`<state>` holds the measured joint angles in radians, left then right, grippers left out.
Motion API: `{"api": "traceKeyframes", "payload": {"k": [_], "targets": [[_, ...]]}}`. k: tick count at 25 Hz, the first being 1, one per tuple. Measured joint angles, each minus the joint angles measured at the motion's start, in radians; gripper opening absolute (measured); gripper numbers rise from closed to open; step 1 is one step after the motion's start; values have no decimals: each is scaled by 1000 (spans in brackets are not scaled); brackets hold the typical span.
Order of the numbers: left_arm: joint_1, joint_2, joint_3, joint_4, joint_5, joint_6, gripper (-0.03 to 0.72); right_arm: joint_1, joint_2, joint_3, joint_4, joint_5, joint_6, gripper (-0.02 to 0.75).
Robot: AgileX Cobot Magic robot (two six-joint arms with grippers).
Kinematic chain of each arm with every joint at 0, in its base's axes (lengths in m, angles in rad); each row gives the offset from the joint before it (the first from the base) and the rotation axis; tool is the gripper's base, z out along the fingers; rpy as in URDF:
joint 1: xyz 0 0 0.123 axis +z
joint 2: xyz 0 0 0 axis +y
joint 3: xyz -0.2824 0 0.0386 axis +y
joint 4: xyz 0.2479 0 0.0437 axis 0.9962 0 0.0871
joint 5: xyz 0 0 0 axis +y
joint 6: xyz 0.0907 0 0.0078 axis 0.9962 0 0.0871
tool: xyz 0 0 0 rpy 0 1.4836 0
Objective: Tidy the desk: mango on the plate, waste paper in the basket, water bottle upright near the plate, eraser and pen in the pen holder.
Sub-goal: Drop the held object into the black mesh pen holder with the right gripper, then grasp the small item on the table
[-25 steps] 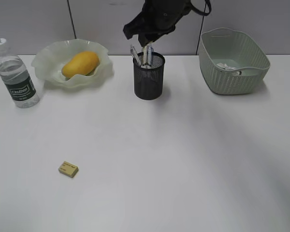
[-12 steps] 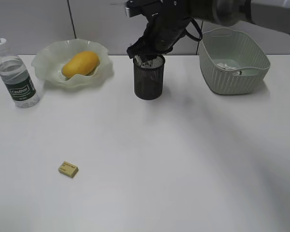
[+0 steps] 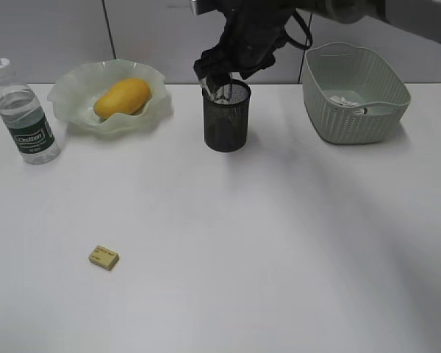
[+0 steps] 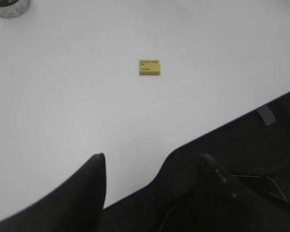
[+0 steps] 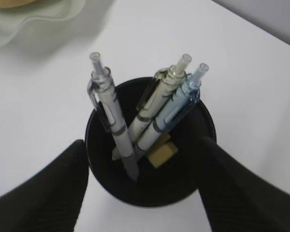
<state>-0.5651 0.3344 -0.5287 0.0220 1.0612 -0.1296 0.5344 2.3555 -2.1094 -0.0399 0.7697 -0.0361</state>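
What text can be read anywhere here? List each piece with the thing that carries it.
Water bottle: white brand lettering on the dark label, too blurred to spell out with confidence.
Eraser on the desk: small dark print on its yellow top, too small to read.
Pens in the pen holder: no readable text.
Waste paper in the basket: nothing legible.

Bright, even light falls on the white desk (image 3: 279,257). The pen holder (image 3: 226,118) casts a soft shadow to its right. Both wrist views are slightly soft, their dark fingers blurred near the lens.
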Motion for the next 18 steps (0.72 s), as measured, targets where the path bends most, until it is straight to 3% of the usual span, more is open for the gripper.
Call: {"api": "traceKeyframes", "payload": {"k": [8, 13, 18], "targets": [[0, 0, 0, 0, 0, 0, 445, 0, -1, -199, 0, 408, -1, 551], [0, 0, 0, 1, 0, 0, 445, 1, -78, -147, 6, 435, -1, 551], [0, 0, 0, 1, 0, 0, 445, 1, -242, 21, 17, 437, -1, 551]]}}
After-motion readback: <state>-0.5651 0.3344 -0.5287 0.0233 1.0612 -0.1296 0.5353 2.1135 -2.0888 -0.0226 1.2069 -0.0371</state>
